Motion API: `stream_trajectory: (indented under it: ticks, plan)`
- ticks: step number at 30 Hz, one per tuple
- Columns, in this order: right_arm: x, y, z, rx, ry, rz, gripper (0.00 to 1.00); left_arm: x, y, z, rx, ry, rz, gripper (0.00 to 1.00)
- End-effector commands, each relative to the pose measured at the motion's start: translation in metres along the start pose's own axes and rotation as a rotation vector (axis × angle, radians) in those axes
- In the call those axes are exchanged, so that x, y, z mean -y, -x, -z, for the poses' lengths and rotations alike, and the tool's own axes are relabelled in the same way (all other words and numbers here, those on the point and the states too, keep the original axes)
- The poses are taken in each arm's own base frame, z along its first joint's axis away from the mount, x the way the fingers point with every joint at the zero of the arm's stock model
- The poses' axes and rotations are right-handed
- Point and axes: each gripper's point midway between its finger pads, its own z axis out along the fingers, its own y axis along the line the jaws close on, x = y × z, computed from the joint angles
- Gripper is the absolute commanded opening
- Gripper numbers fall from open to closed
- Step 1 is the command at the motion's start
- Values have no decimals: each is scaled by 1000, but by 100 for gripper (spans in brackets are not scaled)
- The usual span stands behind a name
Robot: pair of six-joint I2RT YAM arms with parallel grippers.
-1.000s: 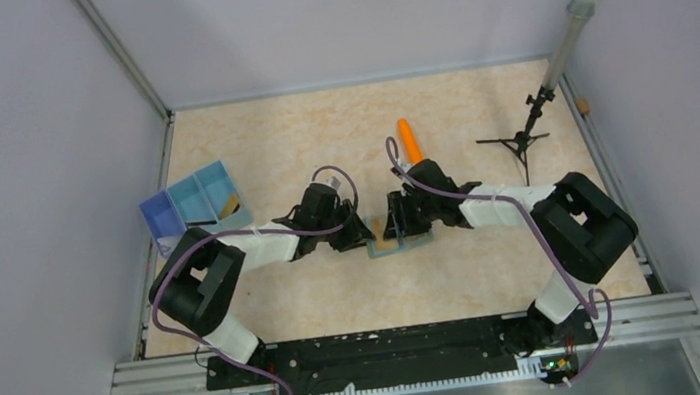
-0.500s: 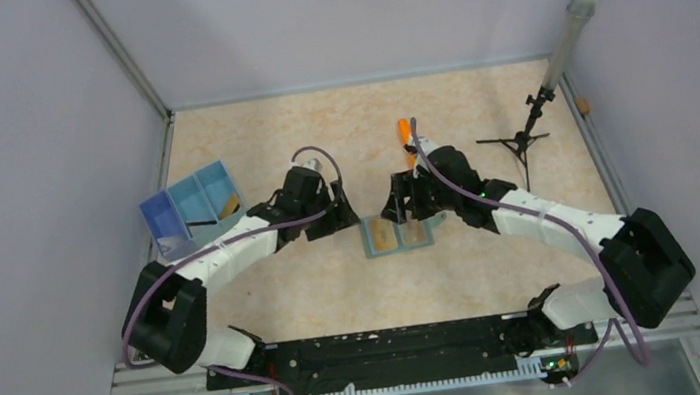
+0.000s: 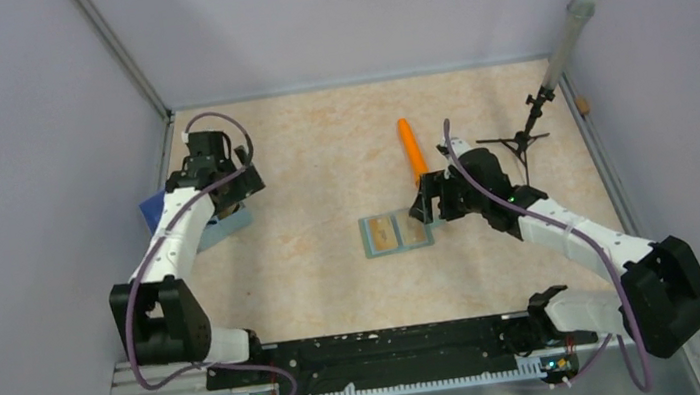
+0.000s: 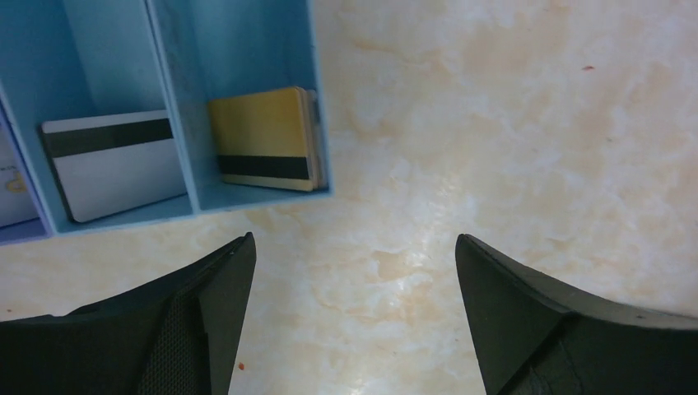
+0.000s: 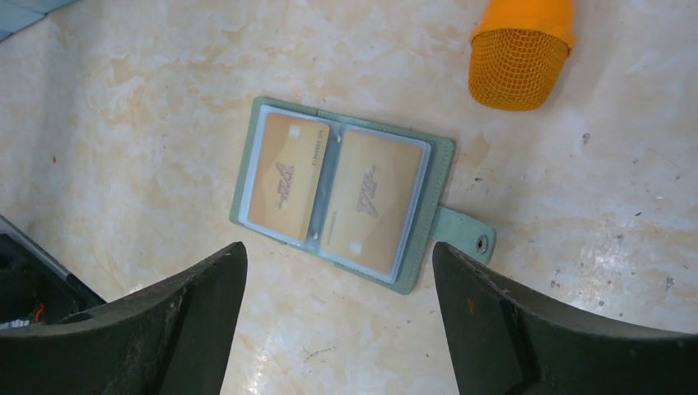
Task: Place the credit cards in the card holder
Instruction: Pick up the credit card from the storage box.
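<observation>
The card holder (image 5: 461,230) lies open on the table, grey-green with a strap and stud at its right. One gold credit card (image 5: 284,173) sits in its left sleeve and another (image 5: 370,193) in its right sleeve. From above, the holder (image 3: 397,232) is at mid-table. My right gripper (image 5: 337,247) hangs open above the back right corner of it, holding nothing, to the holder's right in the top view (image 3: 425,206). My left gripper (image 4: 354,239) is open and empty over bare table beside the blue tray, where a gold card with a dark stripe (image 4: 263,136) leans.
The blue three-compartment tray (image 4: 321,99) stands at the table's left edge (image 3: 214,229) and also holds a white striped card (image 4: 111,164). An orange cylinder (image 3: 410,147) lies behind the holder, its mesh end (image 5: 518,58) close by. A black stand (image 3: 520,141) is at back right.
Both grippers have opened and left the card holder. The left arm swung far left to the blue tray. The right gripper drew back to the right.
</observation>
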Motion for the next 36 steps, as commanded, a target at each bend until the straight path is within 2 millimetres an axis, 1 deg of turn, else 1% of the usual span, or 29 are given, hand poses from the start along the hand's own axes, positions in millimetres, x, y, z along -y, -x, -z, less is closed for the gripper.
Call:
stream_trajectory:
  ticks: [1,4,9,12,19,22,25,31,34,36]
  plan:
    - [-7,6,4,33,52,28,82,-30,9,-16,-38,140,-30,94]
    - [-8,4,3,31,70,25,82,-34,14,-31,-50,180,-18,92]
    - [-9,-1,1,27,95,21,80,-29,20,-47,-51,167,-32,88]
    - [-6,-3,-1,24,97,15,80,-23,18,-57,-68,135,-46,85]
    - [-6,-5,-2,19,112,15,79,-32,9,-78,-126,189,-63,87]
    - [-6,-6,-3,19,118,14,79,-26,7,-83,-142,159,-67,88]
    - [-6,-7,-4,16,123,10,79,-14,9,-83,-140,94,-73,87]
    - [-7,-7,-5,13,132,2,79,1,22,-66,-63,-2,-80,84]
    - [-7,-6,-5,13,134,-2,79,6,20,-64,-71,-36,-84,80]
    - [-7,-6,-6,11,134,-3,79,6,18,-65,-84,-34,-82,77]
